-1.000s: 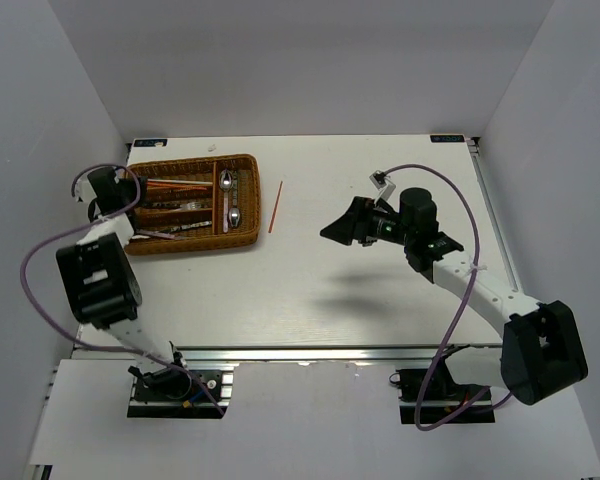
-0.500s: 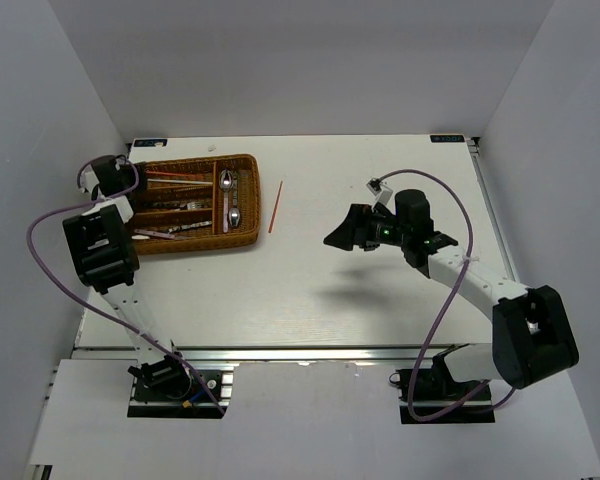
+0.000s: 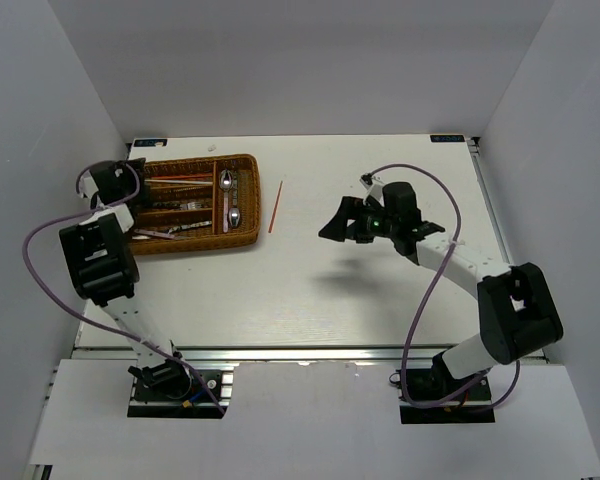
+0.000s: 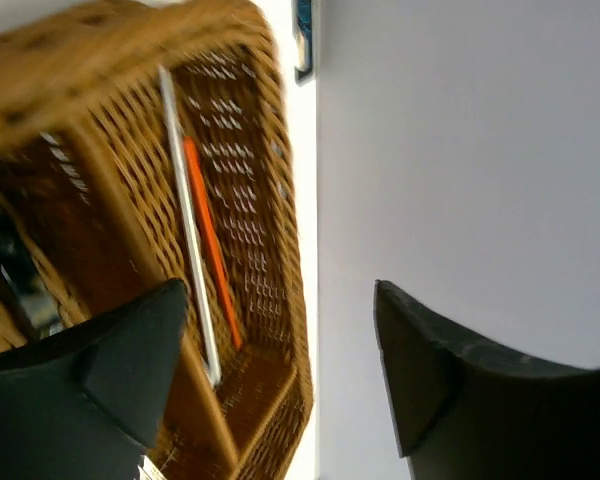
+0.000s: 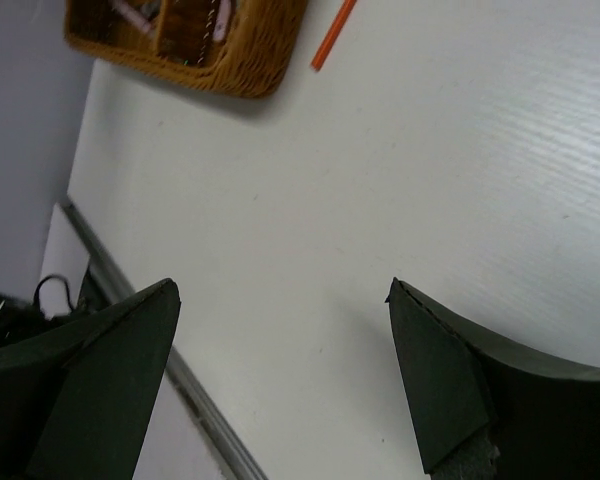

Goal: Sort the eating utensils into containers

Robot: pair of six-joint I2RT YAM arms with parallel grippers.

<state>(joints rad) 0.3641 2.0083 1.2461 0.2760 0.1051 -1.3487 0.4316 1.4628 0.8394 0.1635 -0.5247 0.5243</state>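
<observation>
Loose chopstick point(image 3: 275, 206): red-orange, flat on the white table point(image 3: 380, 310), just beside the right wall of the tray and outside it; seen as well at the top edge of the right wrist view point(image 5: 332, 35)
Wicker cutlery tray point(image 3: 256, 200): brown, far-left part of the table, long compartments running left to right and one crosswise at the right end
Far long compartment: red-orange chopsticks point(image 3: 175, 185) lying lengthwise; in the left wrist view one orange stick point(image 4: 212, 240) next to a slim silver piece point(image 4: 187, 220), kind not readable
Crosswise compartment: two silver spoons point(image 3: 234, 214)
Near long compartment: a pink-handled piece point(image 3: 160, 235); the rest of the metalware too small to sort by type
Left gripper point(image 3: 115, 182): at the left end of the tray, jaws spread wide point(image 4: 280, 340), nothing between them – tray corner and white wall behind
Right gripper point(image 3: 332, 222): above bare table, well apart from the tray, to the right of the loose chopstick; jaws parted and empty point(image 5: 280, 300), pointed towards the tray
</observation>
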